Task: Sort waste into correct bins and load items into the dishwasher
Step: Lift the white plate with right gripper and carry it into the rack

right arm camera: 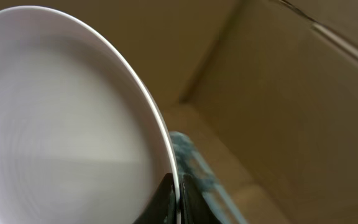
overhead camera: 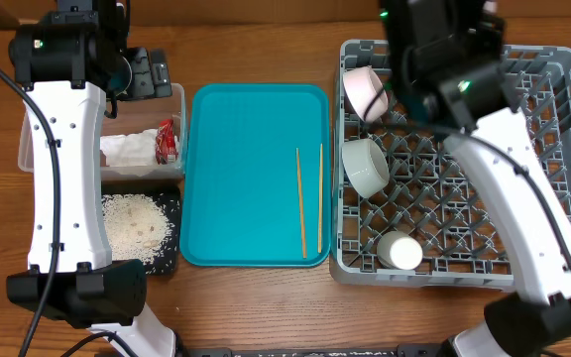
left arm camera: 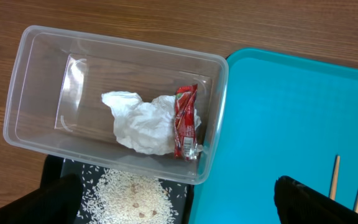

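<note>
**Plate held above the rack, rim in my right grip**

My right gripper [right arm camera: 179,196] was closed on the pale pink-white plate [overhead camera: 364,91], the two dark fingertips pinching its thin rim at the bottom of the wrist view. From above, a pinkish cup lay in the far left corner of the grey dish rack [overhead camera: 444,270]. A white bowl [overhead camera: 365,166] lay tipped among the pegs just nearer than that cup. A small white cup [overhead camera: 400,251] sat in the rack's near left corner.

My left gripper [left arm camera: 179,208] hung above the clear tub [left arm camera: 123,46] with its fingers spread wide — nothing between them. In the tub lay the crumpled napkin [left arm camera: 138,124] and, touching its right side, the red wrapper [left arm camera: 185,121]. The rice [left arm camera: 132,194] lay heaped on the black tray [left arm camera: 55,175], just beside the tub.

The two chopsticks [overhead camera: 301,203] lay side by side — slightly apart — near the right edge of the teal tray [overhead camera: 246,119], which sat between the bins and the rack.
</note>
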Robot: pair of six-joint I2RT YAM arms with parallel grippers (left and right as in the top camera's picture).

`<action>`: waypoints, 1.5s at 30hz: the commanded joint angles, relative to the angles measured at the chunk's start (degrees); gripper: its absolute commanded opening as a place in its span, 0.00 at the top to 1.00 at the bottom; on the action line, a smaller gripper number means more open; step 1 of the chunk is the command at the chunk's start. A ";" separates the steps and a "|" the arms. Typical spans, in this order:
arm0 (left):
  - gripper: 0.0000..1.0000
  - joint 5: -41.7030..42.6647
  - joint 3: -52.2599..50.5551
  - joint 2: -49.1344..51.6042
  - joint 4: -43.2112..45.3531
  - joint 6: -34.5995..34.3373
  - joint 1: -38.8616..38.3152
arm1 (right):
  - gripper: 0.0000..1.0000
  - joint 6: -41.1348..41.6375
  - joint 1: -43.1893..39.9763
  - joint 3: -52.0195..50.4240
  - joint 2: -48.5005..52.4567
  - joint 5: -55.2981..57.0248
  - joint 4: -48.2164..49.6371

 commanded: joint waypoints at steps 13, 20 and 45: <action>0.00 -0.68 -0.15 0.59 0.00 -0.35 0.33 | 0.96 -5.60 -4.07 -18.82 2.54 -0.13 8.22; 0.00 -0.68 -0.15 0.59 0.00 -0.35 0.33 | 0.96 -5.62 -3.96 -20.22 2.54 -6.14 9.81; 0.00 -0.70 -0.15 0.59 0.02 -0.35 0.33 | 0.46 -5.60 -2.58 -19.45 2.12 -21.05 8.90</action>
